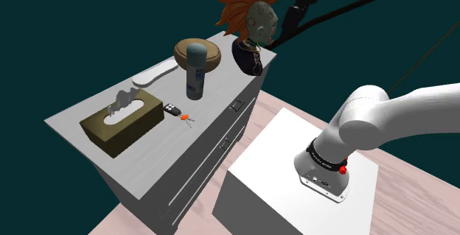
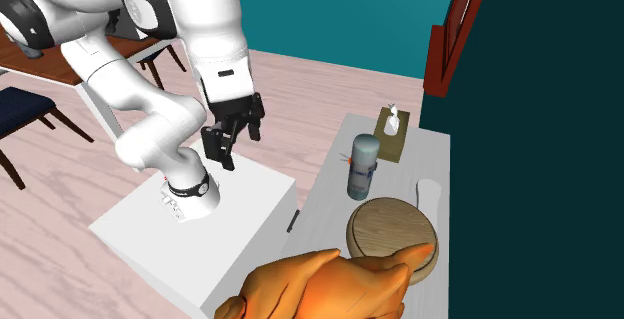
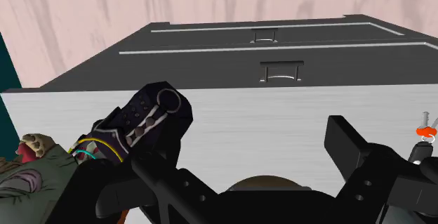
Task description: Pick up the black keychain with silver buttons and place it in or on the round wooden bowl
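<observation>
Keychain (image 1: 172, 110), black with silver buttons, is lying off to one side of the hovering, wide-open, empty black gripper (image 2: 237, 135).

— A home, would you say?

— Yes, a lived-in room. There's a grey dresser (image 1: 210, 149) with handled drawers, and on top a tissue box (image 1: 122, 123) and a spray can (image 1: 195, 68).

— And around it?

— A pale plank floor (image 2: 300, 87), a teal wall (image 2: 340, 7) and a red-brown door frame (image 2: 462, 27). Farther off stands a brown table (image 2: 35, 67) with a blue-seated chair (image 2: 25, 112), like a dining corner.
</observation>
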Robot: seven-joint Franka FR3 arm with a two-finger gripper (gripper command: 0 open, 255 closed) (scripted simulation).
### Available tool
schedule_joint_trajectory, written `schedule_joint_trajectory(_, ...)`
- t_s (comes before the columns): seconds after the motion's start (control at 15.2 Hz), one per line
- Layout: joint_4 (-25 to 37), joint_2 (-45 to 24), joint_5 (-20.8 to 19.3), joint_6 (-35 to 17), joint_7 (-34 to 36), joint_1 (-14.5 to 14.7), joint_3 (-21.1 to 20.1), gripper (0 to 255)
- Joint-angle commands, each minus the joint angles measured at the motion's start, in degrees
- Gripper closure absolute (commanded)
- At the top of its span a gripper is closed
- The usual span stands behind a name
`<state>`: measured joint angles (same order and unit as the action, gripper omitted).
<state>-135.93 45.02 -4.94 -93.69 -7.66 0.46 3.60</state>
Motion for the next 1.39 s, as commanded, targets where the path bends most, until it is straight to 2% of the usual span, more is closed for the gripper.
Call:
schedule_joint_trajectory(0.0, 0.00, 0.00, 0.00, 0.00, 0.00, 0.00, 0.00, 0)
schedule_joint_trajectory(0.66, -5.21, -7.82, 6.12, -12.65, 10.78, 4.33, -9.31, 0)
schedule_joint_trajectory(1.32, -3.22, -22.62, 8.95, -25.61, 21.50, 7.43, -18.71, 0)
